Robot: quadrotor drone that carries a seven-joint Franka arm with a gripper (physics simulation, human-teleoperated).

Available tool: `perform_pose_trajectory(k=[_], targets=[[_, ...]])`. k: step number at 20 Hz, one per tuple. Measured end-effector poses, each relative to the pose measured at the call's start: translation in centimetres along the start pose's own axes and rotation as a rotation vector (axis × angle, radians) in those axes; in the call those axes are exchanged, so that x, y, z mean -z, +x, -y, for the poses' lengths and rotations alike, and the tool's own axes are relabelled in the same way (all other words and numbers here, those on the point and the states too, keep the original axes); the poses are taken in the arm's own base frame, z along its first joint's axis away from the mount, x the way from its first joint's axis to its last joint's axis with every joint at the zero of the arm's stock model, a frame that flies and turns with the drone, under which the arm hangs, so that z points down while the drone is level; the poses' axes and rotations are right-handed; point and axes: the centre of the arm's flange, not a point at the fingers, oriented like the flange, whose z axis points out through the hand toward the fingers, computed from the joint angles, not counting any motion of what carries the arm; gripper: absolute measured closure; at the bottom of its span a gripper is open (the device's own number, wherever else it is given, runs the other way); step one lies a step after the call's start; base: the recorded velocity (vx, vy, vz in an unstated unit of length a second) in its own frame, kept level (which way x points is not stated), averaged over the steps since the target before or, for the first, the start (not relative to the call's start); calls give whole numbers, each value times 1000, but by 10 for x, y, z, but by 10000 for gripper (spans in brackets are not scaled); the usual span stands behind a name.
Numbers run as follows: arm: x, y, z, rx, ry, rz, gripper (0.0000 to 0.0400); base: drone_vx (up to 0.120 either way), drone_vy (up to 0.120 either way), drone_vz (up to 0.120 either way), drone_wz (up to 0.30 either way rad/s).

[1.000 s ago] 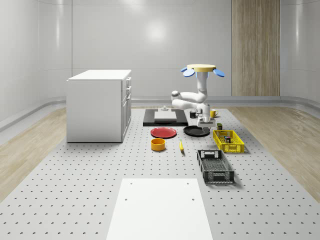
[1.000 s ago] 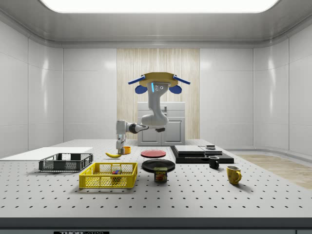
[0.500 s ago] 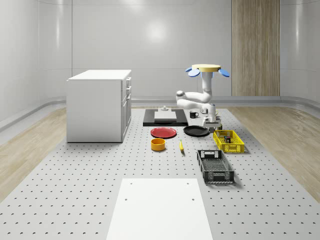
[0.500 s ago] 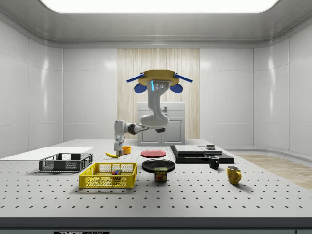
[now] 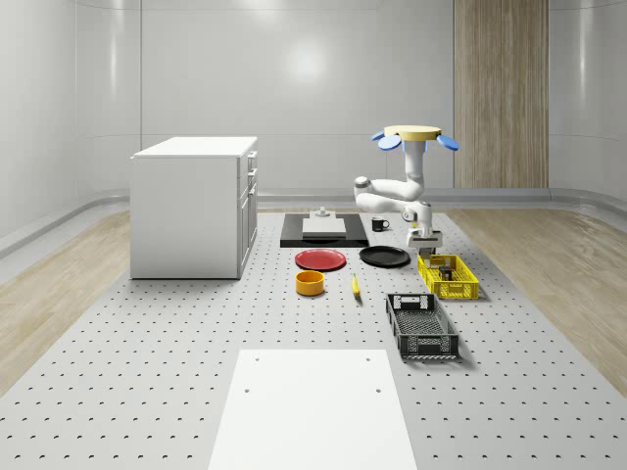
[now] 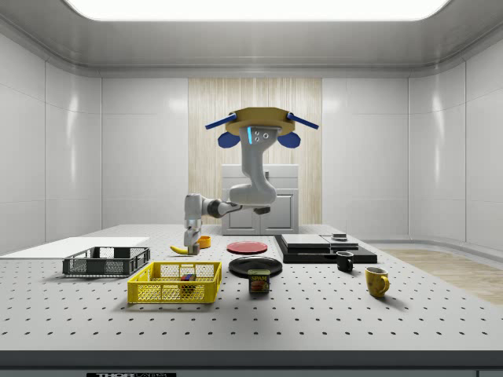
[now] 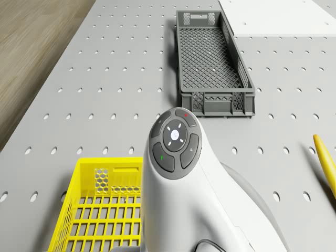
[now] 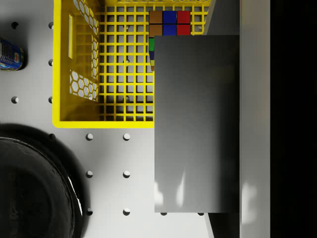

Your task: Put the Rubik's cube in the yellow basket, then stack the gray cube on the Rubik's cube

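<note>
The drone hovers above the table behind the yellow basket, with its arm bent down. My gripper hangs at the middle of the basket's left long side, near the black plate, and is shut on the gray cube. In the wrist view this cube covers part of the yellow basket and of the table in front of it. The Rubik's cube lies inside the basket, partly hidden behind the gray cube. From the side, the gripper is a little above the basket and the Rubik's cube.
A black plate and a can lie next to the basket. A gray crate stands nearer the camera, beside a banana, an orange bowl and a red plate. A white cabinet stands on the whole-scene view's left.
Drone and arm have shifted toward the whole-scene view's right, carrying the gripper from above the table between the banana and the yellow basket to the basket's left long side.
</note>
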Motion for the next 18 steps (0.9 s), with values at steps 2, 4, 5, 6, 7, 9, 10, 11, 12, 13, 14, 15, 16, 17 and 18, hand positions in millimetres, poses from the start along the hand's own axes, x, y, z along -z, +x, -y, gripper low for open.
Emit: perform_pose_trajectory(k=[2,4,5,6,7,9,10,11,12,13,14,15,16,17,18], targets=[[0,0,0,0,0,0,150,0,120,-20,0],[0,0,0,0,0,0,150,0,120,-120,0],[0,0,0,0,0,0,150,0,120,-120,0],[0,0,0,0,0,0,150,0,120,-120,0],[0,0,0,0,0,0,150,0,120,-120,0],[0,0,0,0,0,0,150,0,120,-80,0],[0,0,0,0,0,0,150,0,120,0,0],[0,0,0,0,0,0,150,0,120,0,0],[0,0,0,0,0,0,150,0,120,0,0],[0,0,0,0,0,0,150,0,120,0,0],[0,0,0,0,0,0,150,0,120,0,0],[0,0,0,0,0,0,150,0,120,0,0],[0,0,0,0,0,0,150,0,80,0,0],[0,0,0,0,0,0,150,0,0,0,0],[0,0,0,0,0,0,150,0,0,0,0]])
